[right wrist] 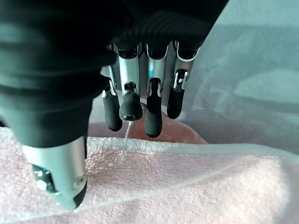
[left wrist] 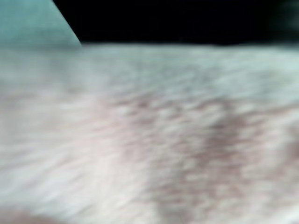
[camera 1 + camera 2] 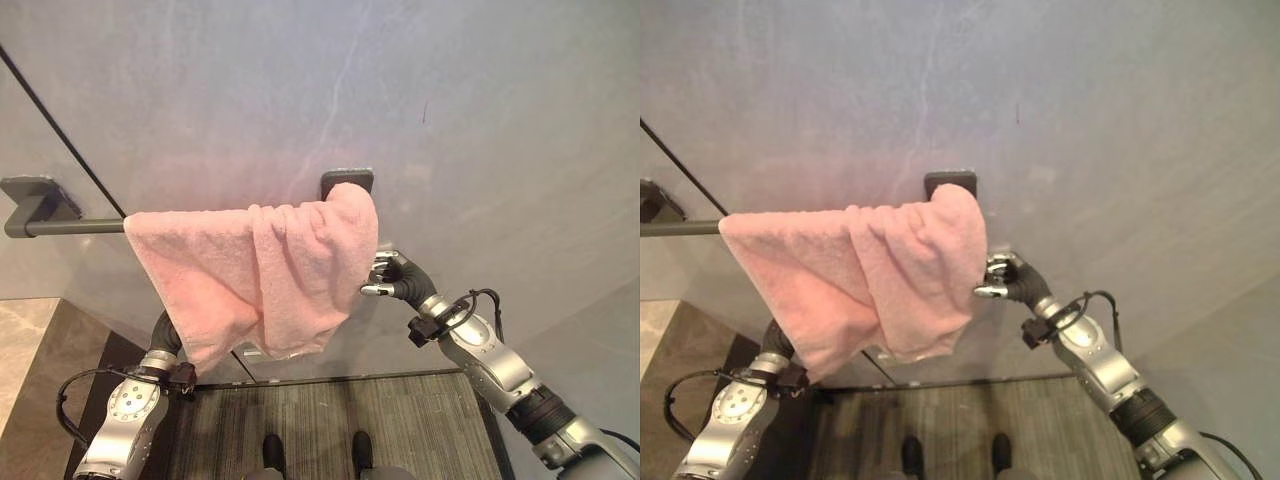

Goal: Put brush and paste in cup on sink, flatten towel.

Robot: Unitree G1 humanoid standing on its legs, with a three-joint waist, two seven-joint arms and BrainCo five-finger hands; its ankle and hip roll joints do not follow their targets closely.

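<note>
Flattening towel on bar, bunched at right end.
Pink towel [image 3: 255, 275] hangs on grey towel bar [image 3: 60, 227], doubled over near right bracket [image 3: 347, 180]. Right hand [image 3: 388, 275] at towel's right edge, fingers open with thumb apart; it isn't pinching cloth. Left hand's fingers hidden behind towel's lower left, state can't tell. Best: pinch the edge, draw the fold sideways along bar, keep lower corner steady.

Silver-grey arms, dark ribbed wrist covers
</note>
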